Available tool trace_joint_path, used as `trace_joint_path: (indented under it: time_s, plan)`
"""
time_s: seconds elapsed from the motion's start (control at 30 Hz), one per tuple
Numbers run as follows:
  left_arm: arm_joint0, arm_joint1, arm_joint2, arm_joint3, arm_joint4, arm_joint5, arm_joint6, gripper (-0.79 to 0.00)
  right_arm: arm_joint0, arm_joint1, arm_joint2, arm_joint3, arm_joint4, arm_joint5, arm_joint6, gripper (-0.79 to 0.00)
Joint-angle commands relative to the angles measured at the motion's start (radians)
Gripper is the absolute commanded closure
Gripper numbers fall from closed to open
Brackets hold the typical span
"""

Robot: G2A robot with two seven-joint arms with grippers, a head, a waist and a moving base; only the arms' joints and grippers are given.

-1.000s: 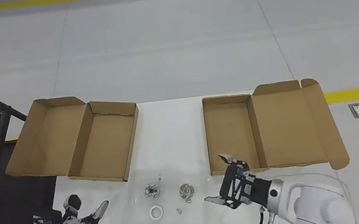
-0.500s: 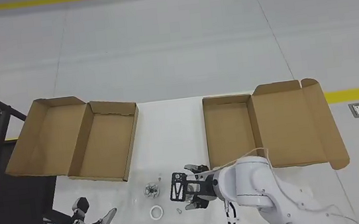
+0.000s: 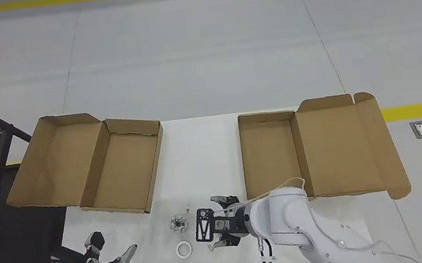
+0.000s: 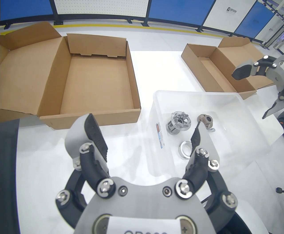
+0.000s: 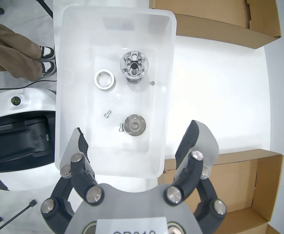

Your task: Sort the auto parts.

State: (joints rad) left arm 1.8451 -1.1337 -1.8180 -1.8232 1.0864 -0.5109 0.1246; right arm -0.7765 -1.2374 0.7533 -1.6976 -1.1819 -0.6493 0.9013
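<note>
Right gripper (image 5: 136, 130), fingers spread wide and empty, hangs over a clear bin (image 5: 169, 66) at the near edge of the desk (image 3: 196, 141).
Beneath it lies a flanged metal part (image 5: 134, 127): likely rigid, heavy, slick; gripping across the flange rim looks safest.

right gripper (image 3: 212, 225) swung across from beside the right cardboard box (image 3: 270, 156), now above the clear bin (image 5: 171, 55)

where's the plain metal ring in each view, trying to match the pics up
Top view: metal ring just on the robot's side of the slotted hub.
Left wrist view: ring in the clear bin, next to the hub.
Right wrist view: ring in the bin, beside the hub.
Shared landmark: the slotted hub.
</note>
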Motion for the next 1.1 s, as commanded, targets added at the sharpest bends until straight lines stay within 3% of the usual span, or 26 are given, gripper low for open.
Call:
trace_joint_path:
  time_s: [0.0, 0.73, 1.07]
  plan:
    - [0.0, 0.0, 0.0, 0.0, 0.0, 0.0, 0.0, -0.785, 0.005, -0.003, -0.008, 0.015, -0.014, 0.0, -0.023, -0.785]
    - [0.0, 0.0, 0.0, 0.0, 0.0, 0.0, 0.0, -0.785, 0.009, -0.019, -0.03, 0.059, -0.079, 0.013, -0.081, -0.785]
    - [0.0, 0.0, 0.0, 0.0, 0.0, 0.0, 0.0, -0.785, 0.033, -0.038, -0.072, 0.095, -0.11, 0.025, -0.051, -0.785]
